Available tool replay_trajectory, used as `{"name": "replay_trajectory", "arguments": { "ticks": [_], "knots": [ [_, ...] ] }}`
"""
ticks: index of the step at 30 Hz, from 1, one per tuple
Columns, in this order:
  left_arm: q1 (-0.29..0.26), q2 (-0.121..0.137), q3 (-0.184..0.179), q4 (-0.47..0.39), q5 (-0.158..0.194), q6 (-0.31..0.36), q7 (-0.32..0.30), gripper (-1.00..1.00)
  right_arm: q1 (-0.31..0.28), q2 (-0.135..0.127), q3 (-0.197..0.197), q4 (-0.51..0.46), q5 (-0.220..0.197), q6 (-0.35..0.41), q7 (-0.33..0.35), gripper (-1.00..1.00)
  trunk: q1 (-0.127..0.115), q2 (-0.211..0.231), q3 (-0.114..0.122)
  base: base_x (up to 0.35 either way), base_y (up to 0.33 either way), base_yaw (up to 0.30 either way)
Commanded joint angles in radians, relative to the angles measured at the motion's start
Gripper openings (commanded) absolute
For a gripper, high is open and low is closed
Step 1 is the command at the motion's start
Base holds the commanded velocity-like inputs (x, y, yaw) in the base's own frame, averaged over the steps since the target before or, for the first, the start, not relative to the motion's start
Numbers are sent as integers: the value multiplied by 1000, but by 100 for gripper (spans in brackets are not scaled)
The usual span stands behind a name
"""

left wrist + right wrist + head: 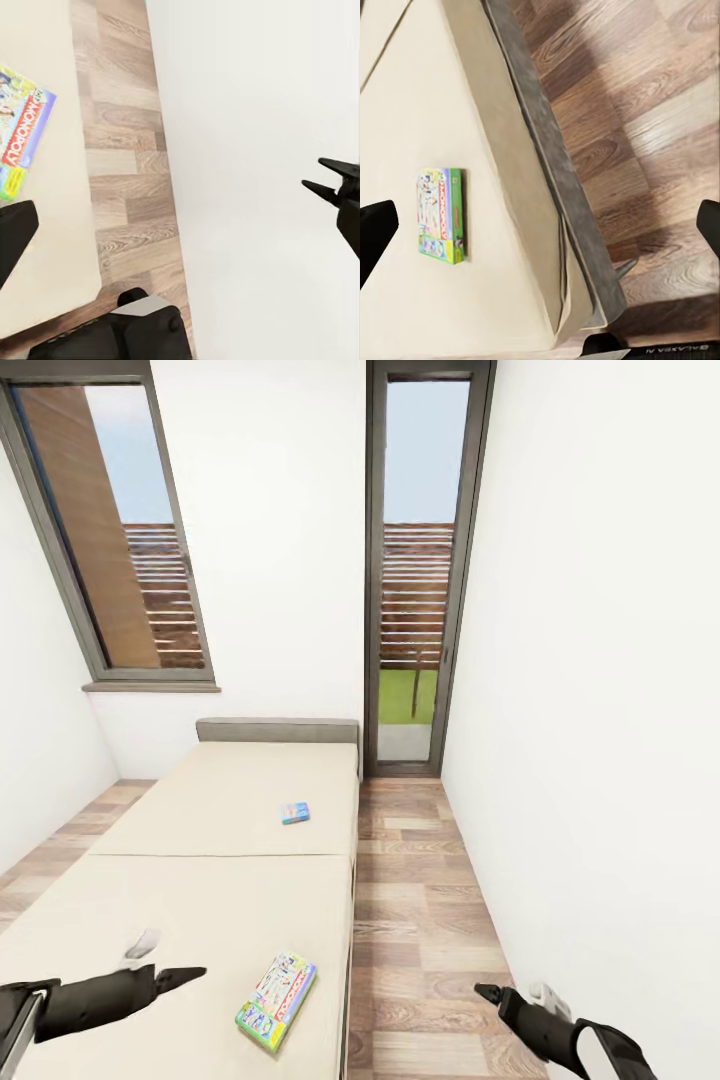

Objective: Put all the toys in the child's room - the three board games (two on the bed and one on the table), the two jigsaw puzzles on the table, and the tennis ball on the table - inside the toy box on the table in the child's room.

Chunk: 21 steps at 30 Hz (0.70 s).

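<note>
The greenish board game [276, 1001] lies flat near the bed's [200, 920] edge, the blue one [295, 813] farther up. Both claws, left [190, 973] and right [487, 992], are empty, their spread unclear. Best to slide the near box over the edge for a pinch.

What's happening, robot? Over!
Both tools empty: left tool over bed, right tool over floor. Two game boxes on bed: near, far. Nothing blocking.
</note>
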Motion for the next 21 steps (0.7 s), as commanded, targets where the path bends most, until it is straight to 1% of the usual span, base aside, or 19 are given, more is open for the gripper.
{"name": "replay_trajectory", "arguments": {
  "ticks": [1, 3, 4, 6, 7, 9, 10, 12, 13, 16, 18, 21],
  "knots": [
    [-11, -4, -3, -1, 0, 10, 32, 100, -1, 1, -3, 0, 1, -9, 2, 100, 1, -2, -2, 0, 0, 0],
    [-20, -6, -10, -1, 0, 10, 64, 100, -1, 2, -3, 0, 3, -20, 1, 100, 1, -2, -2, 0, 0, 0],
    [-26, -8, -18, -1, 0, 10, 95, 100, -1, 1, -3, 1, 6, -27, 1, 100, 1, -2, -2, 0, 0, 0],
    [-32, -9, -27, -1, 0, 10, 123, 100, -1, 1, -2, 1, 12, -32, 1, 100, 1, -2, -2, 0, 0, 0],
    [-43, -10, -36, -1, 0, 10, 150, 100, -1, 2, -3, 1, 23, -35, 1, 100, 1, -2, -2, 0, 0, 0],
    [-58, -14, -42, -1, 0, 10, 175, 100, -1, 2, -3, 1, 40, -38, 1, 100, 1, -2, -2, 0, 0, 0],
    [-74, -18, -48, -1, -1, 10, 199, 100, -1, 2, -3, 2, 60, -41, -1, 100, 1, -2, -2, 0, 0, 0],
    [-88, -23, -52, -1, -2, 9, 220, 100, -1, 2, -4, 2, 81, -46, -4, 100, 1, -2, -2, 0, 0, 0],
    [-99, -28, -55, -1, -2, 9, 238, 100, -1, 2, -4, 2, 97, -53, -7, 100, 1, -2, -2, 0, 0, 0],
    [-112, -33, -58, -1, 0, 10, 266, 100, -1, 2, -5, 2, 115, -70, -10, 100, 1, -2, -2, 0, 0, 0],
    [-116, -35, -59, -1, 0, 10, 275, 100, -1, 2, -5, 2, 120, -74, -11, 100, 1, -2, -2, 0, 0, 0],
    [-129, -46, -60, -1, 0, 10, 293, 100, -1, 2, -5, 2, 125, -80, -12, 100, 1, -2, -2, 0, 0, 0]
  ]
}}
